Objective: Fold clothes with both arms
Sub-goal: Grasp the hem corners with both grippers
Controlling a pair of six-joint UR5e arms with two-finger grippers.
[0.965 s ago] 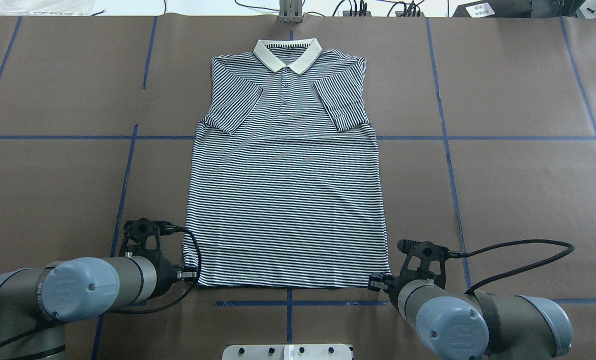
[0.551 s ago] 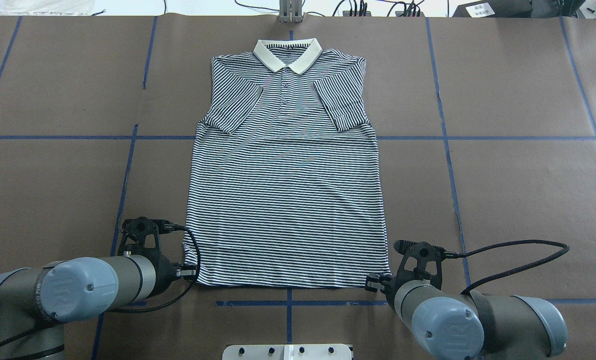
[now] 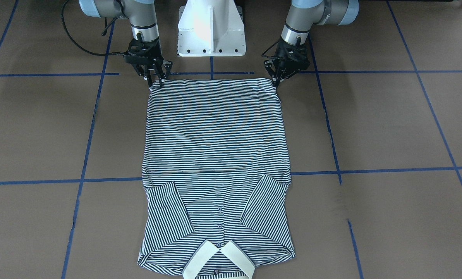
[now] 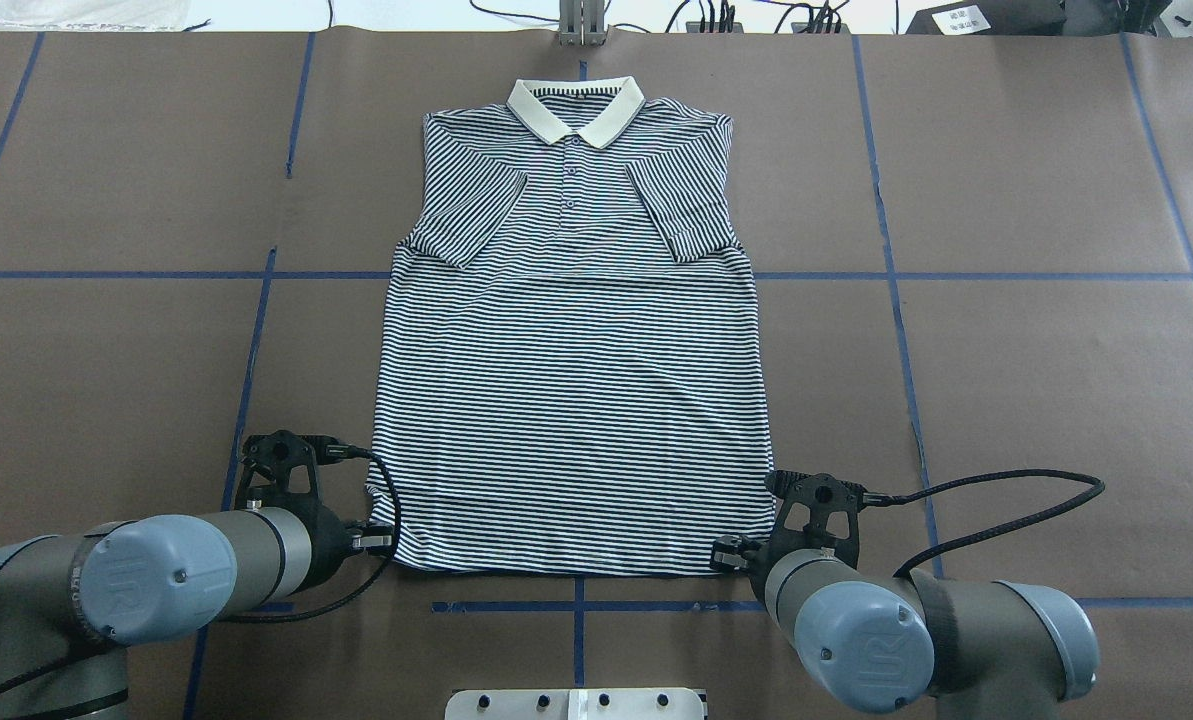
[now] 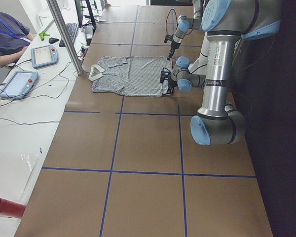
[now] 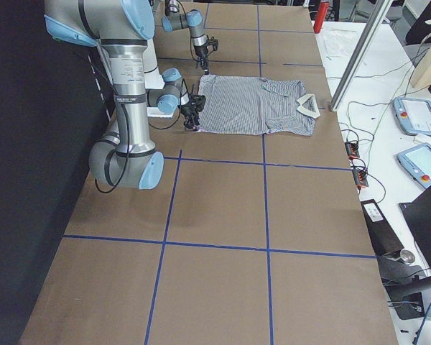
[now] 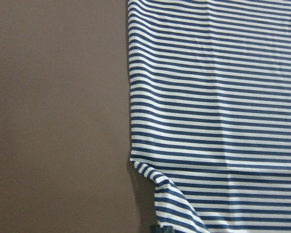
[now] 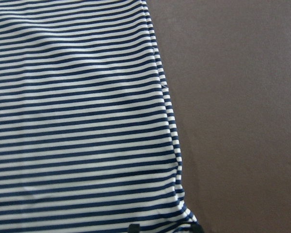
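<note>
The navy-and-white striped polo shirt lies flat mid brown surface, hem toward my edge. It looks soft and light, so I'd grip the hem corners. My right end effector is spread at one corner; my left end effector is shut at the other.

navy-and-white striped polo shirt, cream collar; brown table with blue tape lines.

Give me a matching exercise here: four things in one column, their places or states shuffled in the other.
1 collar
2 sleeves
3 left gripper
4 right gripper

A at the polo shirt's hem corner on the overhead view's right
B folded in over the chest
C at the hem corner on the overhead view's left
D at the shirt's end farthest from the robot

Pairs: 1-D, 2-B, 3-C, 4-A.
</note>
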